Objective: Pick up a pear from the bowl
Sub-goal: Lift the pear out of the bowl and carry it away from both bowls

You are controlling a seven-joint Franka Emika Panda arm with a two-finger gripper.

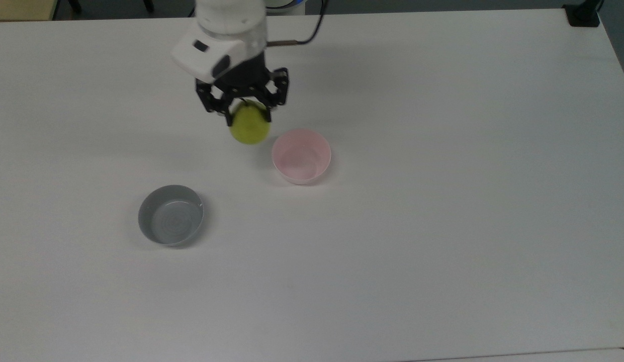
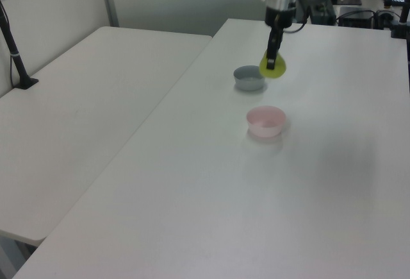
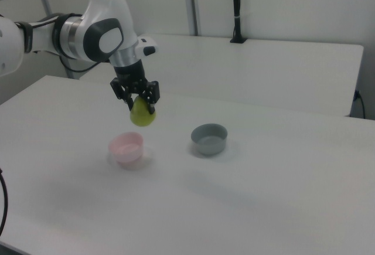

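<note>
The tool (image 1: 245, 111) was pinching the pear (image 1: 249, 127) near its top, its two black fingers (image 1: 225, 113) pressed against the fruit's sides, so that the yellow-green pear hung below them in the air. In the right view the pear (image 3: 141, 115) was plainly lifted clear of the pink bowl (image 3: 126, 148), hanging above it and a little toward the right view's right, not touching the rim. In the top view the pear appeared just beside the pink bowl (image 1: 301, 155), off toward the top view's upper left. In the left view the tool (image 2: 273, 61) and the pear (image 2: 274, 68) stood well above the pink bowl (image 2: 266, 120), which sat with nothing in it on the white worktop (image 1: 442, 226).

A wider, shallower grey bowl (image 1: 171, 214) rested on the same worktop, well apart from the pink bowl, toward the top view's lower left; in the right view the grey bowl (image 3: 208, 138) lay to the pink bowl's right, and in the left view the grey bowl (image 2: 248, 77) lay beyond it. The robot arm (image 3: 94, 35), white with dark joints, reached down to the tool beside the pink bowl. A second white worktop (image 2: 77, 118) stood beside the first, on the left view's left.
</note>
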